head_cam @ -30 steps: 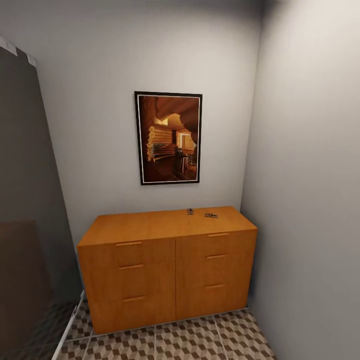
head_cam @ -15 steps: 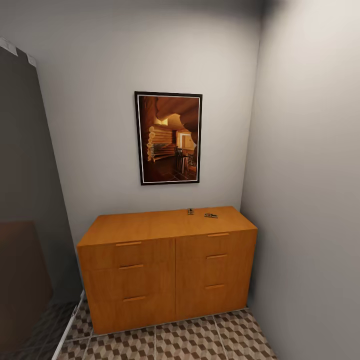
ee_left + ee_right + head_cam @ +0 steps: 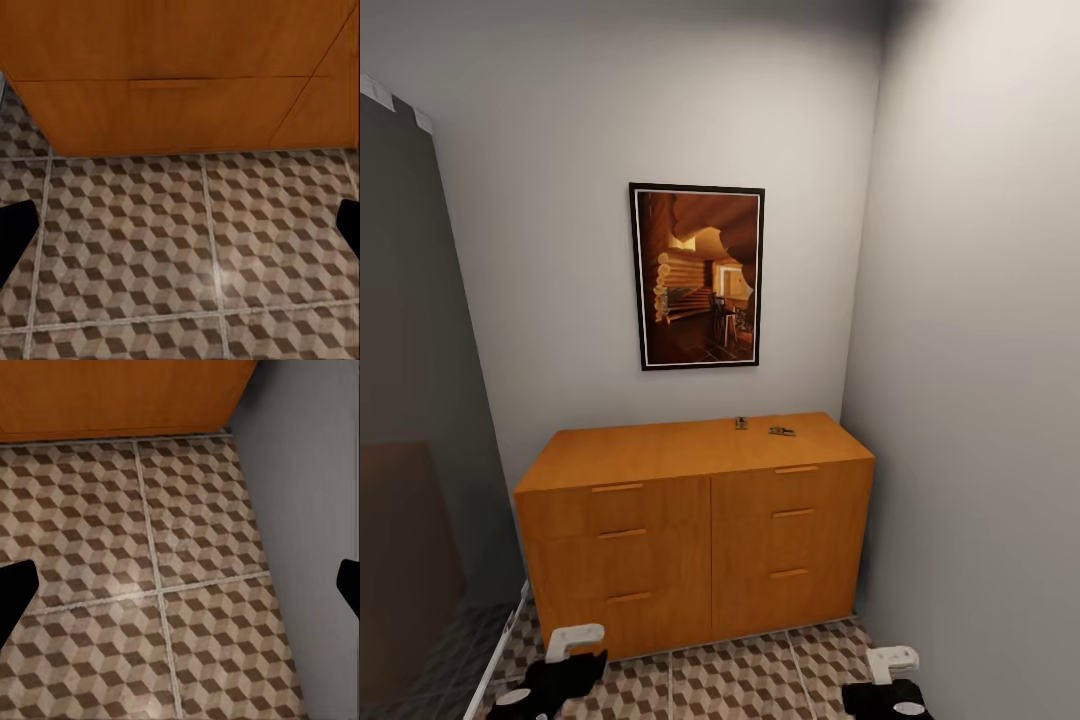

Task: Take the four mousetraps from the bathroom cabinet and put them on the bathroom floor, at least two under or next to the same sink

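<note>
Both claws hang low with fingers spread wide and empty, left claw [image 3: 565, 668] and right claw [image 3: 890, 685] poised over the cube-patterned tiled bathroom floor [image 3: 740, 680], likely readying a reach. Beyond stands the smooth orange-brown wooden cabinet [image 3: 695, 540]; two small mousetraps [image 3: 781, 431] lie on its flat top, far right.

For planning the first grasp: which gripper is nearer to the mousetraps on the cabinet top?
Right. The mousetraps lie toward the cabinet's right end; the right gripper is below that side, the left gripper across at the left.
</note>
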{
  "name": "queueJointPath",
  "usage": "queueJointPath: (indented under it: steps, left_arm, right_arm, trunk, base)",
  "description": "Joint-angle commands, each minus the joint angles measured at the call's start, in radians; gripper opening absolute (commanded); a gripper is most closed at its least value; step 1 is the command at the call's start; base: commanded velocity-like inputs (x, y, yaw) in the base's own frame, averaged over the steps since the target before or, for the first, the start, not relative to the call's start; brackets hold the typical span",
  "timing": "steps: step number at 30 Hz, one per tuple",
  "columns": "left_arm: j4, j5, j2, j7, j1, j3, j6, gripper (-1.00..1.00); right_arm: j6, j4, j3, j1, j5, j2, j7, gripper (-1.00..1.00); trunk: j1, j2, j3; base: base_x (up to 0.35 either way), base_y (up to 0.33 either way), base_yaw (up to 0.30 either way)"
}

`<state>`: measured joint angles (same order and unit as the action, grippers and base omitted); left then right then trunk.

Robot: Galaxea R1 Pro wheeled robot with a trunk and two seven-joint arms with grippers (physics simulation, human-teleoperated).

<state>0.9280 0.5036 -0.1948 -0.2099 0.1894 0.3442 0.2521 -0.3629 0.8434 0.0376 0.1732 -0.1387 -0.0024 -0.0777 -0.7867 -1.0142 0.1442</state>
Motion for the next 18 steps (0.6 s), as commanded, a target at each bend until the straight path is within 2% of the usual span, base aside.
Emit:
queueJointPath:
  steps: [1, 11, 18]
  left_arm:
    - [0.035, 0.010, -0.005, -0.012, 0.001, 0.005, 0.023, 1.00]
    - [0.318, 0.008, -0.016, -0.021, 0.001, 0.004, 0.212, 1.00]
    - [0.444, 0.009, -0.015, -0.021, 0.001, 0.004, 0.312, 1.00]
  right_arm:
    - [-0.027, 0.027, 0.000, 0.000, -0.010, 0.001, 0.001, 1.00]
    - [-0.227, 0.289, -0.001, 0.000, -0.010, 0.003, 0.001, 1.00]
    - [-0.340, 0.435, 0.000, 0.000, -0.010, 0.004, 0.001, 1.00]
  trunk:
    - [0.000, -0.001, 0.002]
    - [0.000, -0.001, 0.002]
    - [0.000, -0.001, 0.002]
  base:
    - [0.000, 0.000, 0.000]
    - [0.000, 0.000, 0.000]
    - [0.000, 0.000, 0.000]
